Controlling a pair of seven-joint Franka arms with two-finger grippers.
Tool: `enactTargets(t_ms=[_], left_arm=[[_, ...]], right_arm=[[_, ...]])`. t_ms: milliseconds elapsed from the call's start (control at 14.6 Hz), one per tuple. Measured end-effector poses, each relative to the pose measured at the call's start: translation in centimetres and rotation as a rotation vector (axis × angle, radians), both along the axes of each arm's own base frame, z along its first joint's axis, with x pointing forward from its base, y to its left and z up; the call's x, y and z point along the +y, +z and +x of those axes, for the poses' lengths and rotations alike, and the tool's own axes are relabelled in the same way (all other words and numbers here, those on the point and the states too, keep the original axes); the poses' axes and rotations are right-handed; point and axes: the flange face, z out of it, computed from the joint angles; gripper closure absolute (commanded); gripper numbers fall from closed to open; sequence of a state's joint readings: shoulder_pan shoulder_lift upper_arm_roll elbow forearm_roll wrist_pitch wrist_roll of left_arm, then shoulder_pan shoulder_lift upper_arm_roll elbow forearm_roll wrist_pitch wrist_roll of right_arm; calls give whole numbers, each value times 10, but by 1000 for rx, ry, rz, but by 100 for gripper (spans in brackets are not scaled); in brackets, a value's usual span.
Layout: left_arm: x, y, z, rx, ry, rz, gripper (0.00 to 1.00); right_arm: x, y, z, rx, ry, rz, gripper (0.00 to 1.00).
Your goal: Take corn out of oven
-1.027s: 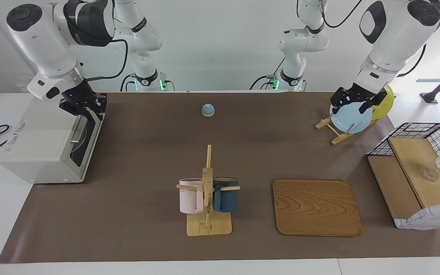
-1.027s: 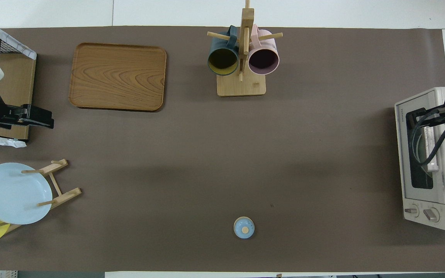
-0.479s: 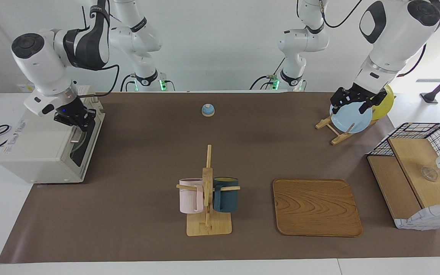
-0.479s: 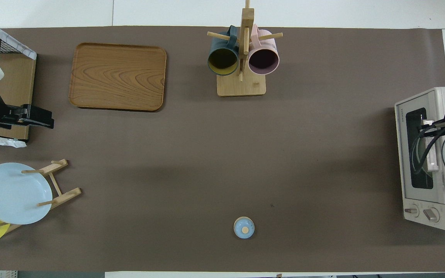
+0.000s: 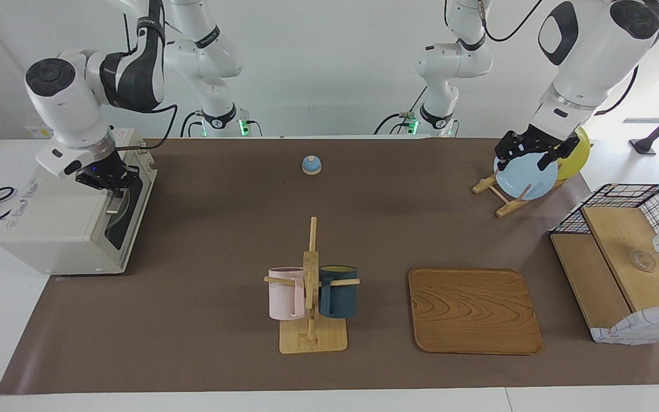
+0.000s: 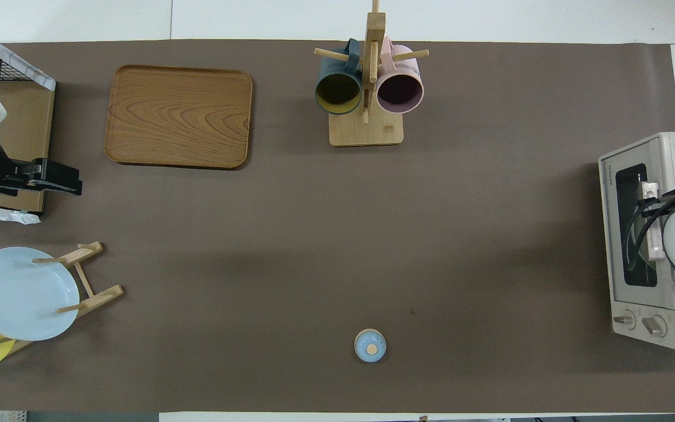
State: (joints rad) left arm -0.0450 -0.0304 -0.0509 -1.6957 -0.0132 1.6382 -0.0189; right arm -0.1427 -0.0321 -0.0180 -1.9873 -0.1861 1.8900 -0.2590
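The off-white oven (image 5: 60, 223) stands at the right arm's end of the table, also in the overhead view (image 6: 610, 234). Its dark glass door (image 6: 630, 234) is shut, with the metal bar handle (image 5: 115, 201) across it. The corn is hidden; none shows in either view. My right gripper (image 5: 106, 180) is low over the oven's top front edge, right by the handle. Its arm covers it from above. My left gripper (image 5: 525, 160) waits open and empty near the blue plate (image 5: 527, 182) in the plate rack.
A mug rack (image 5: 310, 286) with a pink and a dark blue mug stands mid-table. A wooden tray (image 5: 472, 309) lies beside it. A small blue bell (image 5: 311, 165) sits near the robots. A yellow plate (image 5: 576, 151) and a wire-and-wood basket (image 5: 627, 257) are at the left arm's end.
My right gripper has moved from in front of the oven door back and down over the oven's top front edge. The door stays shut. The left arm has not moved.
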Motion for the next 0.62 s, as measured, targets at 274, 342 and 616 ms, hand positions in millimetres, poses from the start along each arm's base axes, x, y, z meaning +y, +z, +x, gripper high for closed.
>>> enactTargets(t_ms=[274,342,616], left_arm=[[-1,0,0,1,-1,0,0],[-1,0,0,1,-1,0,0],[-1,0,0,1,-2,0,0]], right_arm=[[0,-1,-1,-2,0,0,100],[0,-2,-1,-2,0,0,100],[2,-3,-1,-4,3,0,100]])
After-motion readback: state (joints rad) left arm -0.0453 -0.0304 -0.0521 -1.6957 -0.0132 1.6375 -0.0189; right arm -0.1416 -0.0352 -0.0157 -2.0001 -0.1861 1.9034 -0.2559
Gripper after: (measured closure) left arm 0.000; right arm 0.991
